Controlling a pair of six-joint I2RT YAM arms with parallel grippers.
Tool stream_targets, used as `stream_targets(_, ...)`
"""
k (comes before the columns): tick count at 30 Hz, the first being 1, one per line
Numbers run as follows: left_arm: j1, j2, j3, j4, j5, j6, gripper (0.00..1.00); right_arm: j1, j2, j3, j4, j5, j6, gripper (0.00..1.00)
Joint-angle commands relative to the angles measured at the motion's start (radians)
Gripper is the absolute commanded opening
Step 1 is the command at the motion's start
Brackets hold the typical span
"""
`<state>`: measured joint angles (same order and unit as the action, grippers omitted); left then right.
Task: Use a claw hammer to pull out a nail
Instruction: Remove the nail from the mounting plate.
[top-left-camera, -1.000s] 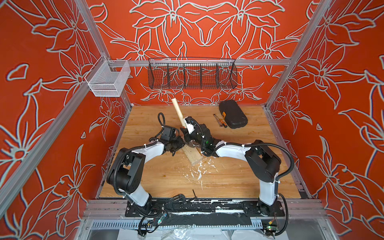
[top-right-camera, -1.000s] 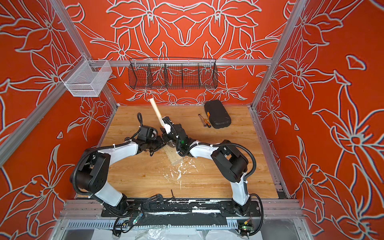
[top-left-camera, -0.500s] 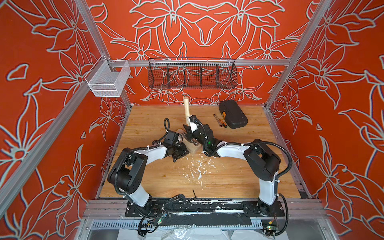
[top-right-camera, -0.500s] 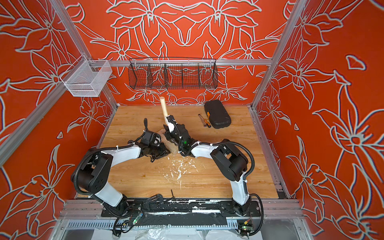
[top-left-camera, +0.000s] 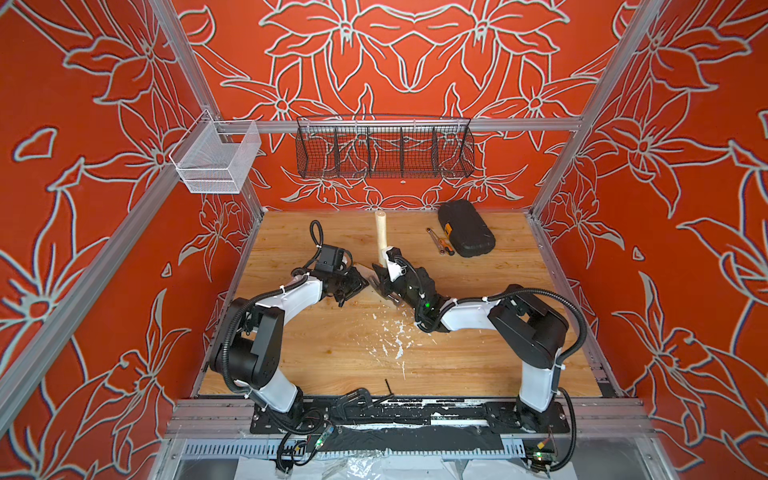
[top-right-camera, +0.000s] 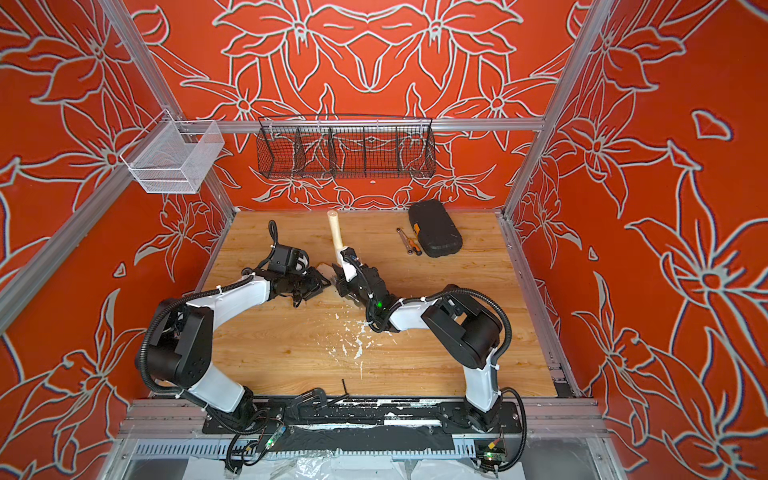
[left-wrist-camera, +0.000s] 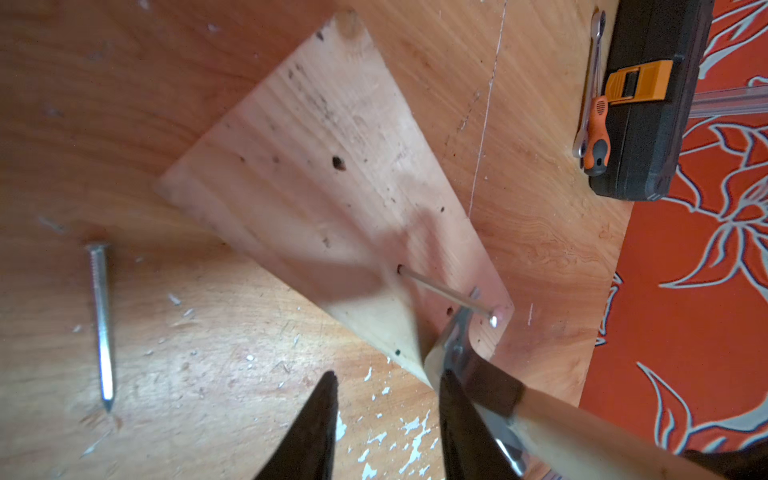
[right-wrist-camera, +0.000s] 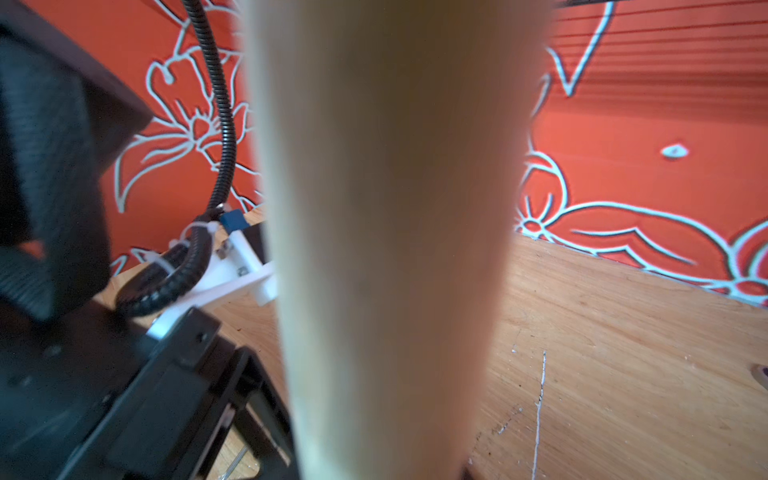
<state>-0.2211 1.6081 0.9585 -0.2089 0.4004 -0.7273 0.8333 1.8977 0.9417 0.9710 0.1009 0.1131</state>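
Top views, hammer: the claw hammer (top-left-camera: 381, 235) stands mid-table, its handle near upright. The right gripper (top-left-camera: 385, 276) is clamped low on the handle, and the left gripper (top-left-camera: 365, 283) is just beside the head.
Left wrist, grip: jaws parted, holding nothing.
Left wrist, nail: the nail (left-wrist-camera: 444, 293) leans out of the board (left-wrist-camera: 332, 166), its head caught in the claw.
Left wrist, count: two nails, this one and a loose nail (left-wrist-camera: 102, 320); one hammer.
Right wrist: the handle fills the view.
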Motion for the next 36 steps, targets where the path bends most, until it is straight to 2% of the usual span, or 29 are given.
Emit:
stream_targets(1, 0.009, 0.007, 0.015, -0.056, -0.021, 0.019, 0.37, 0.005, -0.049, -0.008, 0.156, 0.028, 0.017, 0.0)
stream_targets(6, 0.036, -0.043, 0.035, -0.075, -0.055, 0.03, 0.33, 0.005, -0.033, 0.005, 0.162, 0.017, 0.015, 0.0)
stream_targets(9, 0.053, 0.003, 0.105, -0.138, -0.069, 0.055, 0.31, 0.004, -0.019, 0.053, 0.122, -0.002, 0.007, 0.0)
stream_targets(13, 0.076, 0.066, 0.149, -0.135, -0.074, 0.07, 0.3, -0.001, 0.008, 0.137, 0.062, -0.031, -0.007, 0.0)
stream_targets(17, 0.082, 0.146, 0.21, -0.141, -0.035, 0.079, 0.29, -0.008, 0.036, 0.218, 0.011, -0.05, -0.016, 0.0)
stream_targets(22, 0.083, 0.219, 0.228, -0.149, -0.031, 0.075, 0.29, -0.015, 0.057, 0.273, -0.015, -0.062, -0.015, 0.0)
stream_targets(29, 0.083, 0.284, 0.217, -0.15, -0.007, 0.068, 0.29, -0.014, 0.055, 0.175, 0.118, -0.049, 0.014, 0.0)
stream_targets(36, 0.085, 0.321, 0.187, -0.168, -0.026, 0.034, 0.29, 0.002, 0.041, -0.006, 0.325, 0.014, 0.03, 0.0)
